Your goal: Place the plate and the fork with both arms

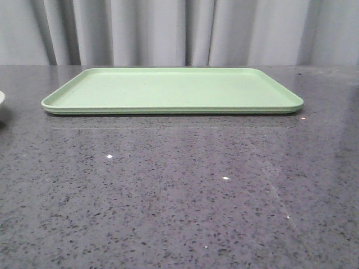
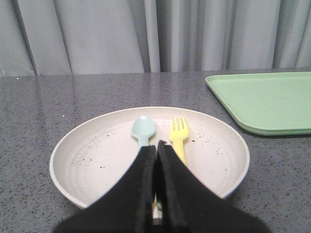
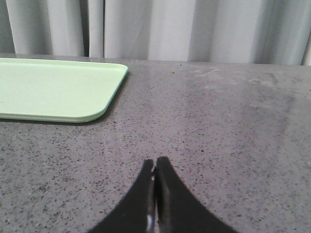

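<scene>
In the left wrist view the cream speckled plate (image 2: 92,160) lies on the grey table with a yellow fork (image 2: 179,135) in it. My left gripper (image 2: 157,145) hangs over the plate's near half, shut and empty, its tips between the fork and a spoon. In the front view only a sliver of the plate (image 1: 1,100) shows at the left edge, and neither gripper appears there. My right gripper (image 3: 155,163) is shut with nothing in it, above bare table to the right of the tray.
A pale blue spoon (image 2: 143,130) lies in the plate beside the fork. A flat light-green tray (image 1: 174,91) sits at the back middle of the table, also in both wrist views (image 2: 267,99) (image 3: 53,87). Grey curtains hang behind the table.
</scene>
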Controlling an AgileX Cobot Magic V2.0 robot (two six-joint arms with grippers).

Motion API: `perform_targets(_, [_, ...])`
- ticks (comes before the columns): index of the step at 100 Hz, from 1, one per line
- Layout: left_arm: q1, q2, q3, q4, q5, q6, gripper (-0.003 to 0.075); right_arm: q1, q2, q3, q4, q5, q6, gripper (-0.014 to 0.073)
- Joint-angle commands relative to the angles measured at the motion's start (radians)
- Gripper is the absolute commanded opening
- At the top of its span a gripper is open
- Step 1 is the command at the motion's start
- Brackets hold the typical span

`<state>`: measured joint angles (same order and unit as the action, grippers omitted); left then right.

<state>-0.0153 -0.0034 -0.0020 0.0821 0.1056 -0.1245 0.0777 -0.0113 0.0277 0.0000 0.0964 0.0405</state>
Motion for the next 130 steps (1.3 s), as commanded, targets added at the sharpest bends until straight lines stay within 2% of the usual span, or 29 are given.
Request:
perform_targets(1, [0.0, -0.032, 0.015, 0.001, -0.082, -0.012, -0.002, -0.004, -0.019, -0.006, 0.0, -0.082, -0.007, -0.0068])
perform_targets(67, [0.0, -0.032, 0.015, 0.001, -0.106, -0.012, -0.002, -0.004, -0.019, -0.006, 0.0, -0.09, -0.007, -0.0068])
perform_targets(84, [0.0, -0.032, -0.002, 0.001, -0.14, -0.012, -0.002, -0.004, -0.019, -0.008, 0.0, -0.177, -0.007, -0.0068])
perform_targets(95, [0.0, -0.032, -0.038, -0.01, -0.119, -0.012, -0.002, -0.004, -0.019, -0.024, 0.0, -0.179, -0.007, -0.0068])
perform_targets(109, [0.0, -0.013, -0.138, -0.061, -0.004, -0.012, -0.002, -0.003, -0.014, -0.114, 0.007, -0.056, -0.006, -0.0068])
perform_targets(130, [0.0, 0.128, -0.377, -0.088, 0.325, -0.012, -0.002, -0.003, 0.065, -0.323, 0.01, 0.168, -0.006, -0.0068])
